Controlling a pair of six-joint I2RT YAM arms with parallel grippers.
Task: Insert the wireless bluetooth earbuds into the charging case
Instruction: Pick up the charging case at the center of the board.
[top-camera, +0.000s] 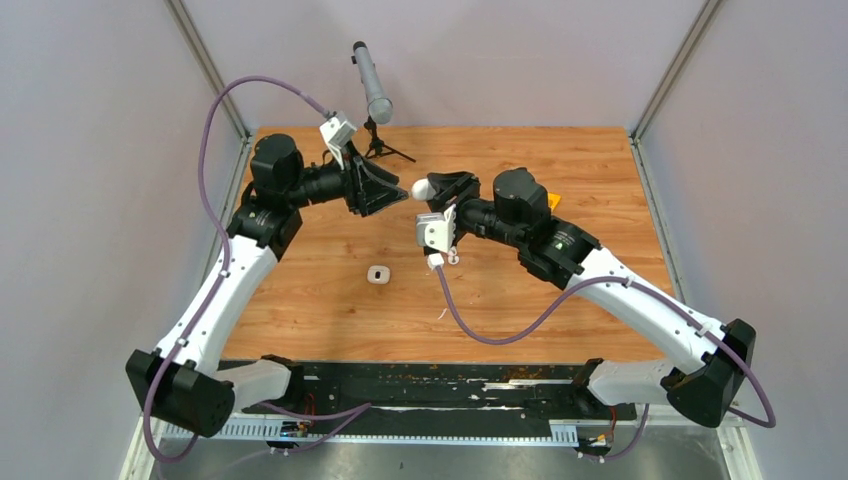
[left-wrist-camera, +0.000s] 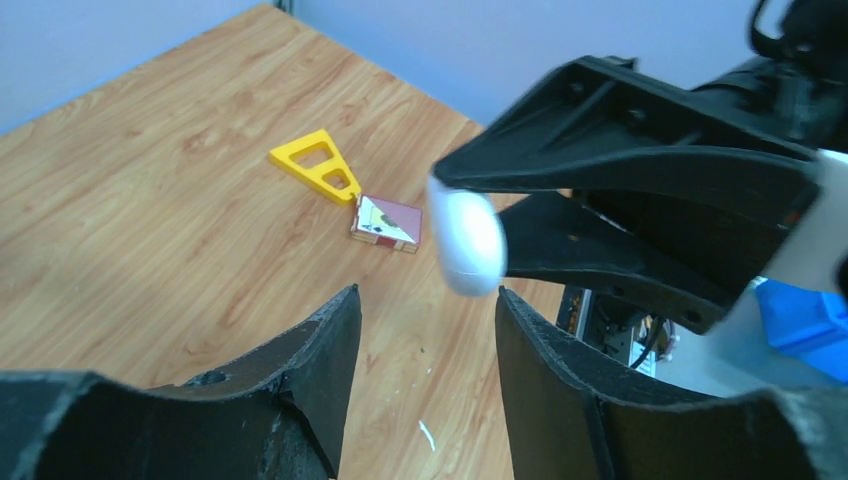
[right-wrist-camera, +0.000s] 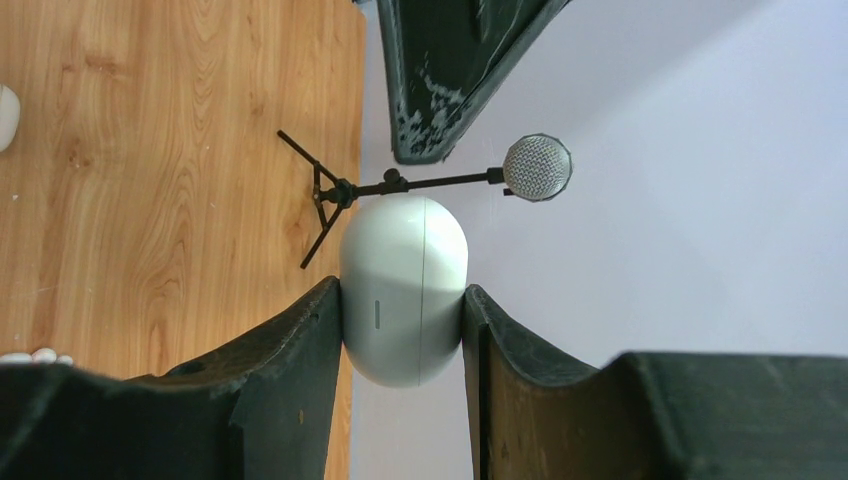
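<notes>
My right gripper (top-camera: 428, 188) is shut on a closed white charging case (right-wrist-camera: 403, 290) and holds it in the air above the middle of the table, its seam line upright between the jaws. My left gripper (top-camera: 395, 195) is open and empty, its fingertips just left of that case. In the left wrist view the case (left-wrist-camera: 468, 243) hangs just beyond the open left fingers (left-wrist-camera: 330, 340). A second small white case (top-camera: 378, 274) lies on the table. Tiny white earbuds (top-camera: 452, 258) lie under my right wrist and show at the right wrist view's left edge (right-wrist-camera: 35, 356).
A microphone on a small black tripod (top-camera: 375, 90) stands at the table's back edge. A yellow triangle (left-wrist-camera: 315, 165) and a small card box (left-wrist-camera: 388, 222) lie on the wood behind the right arm. A white sliver (top-camera: 440, 315) lies on the table nearer the front.
</notes>
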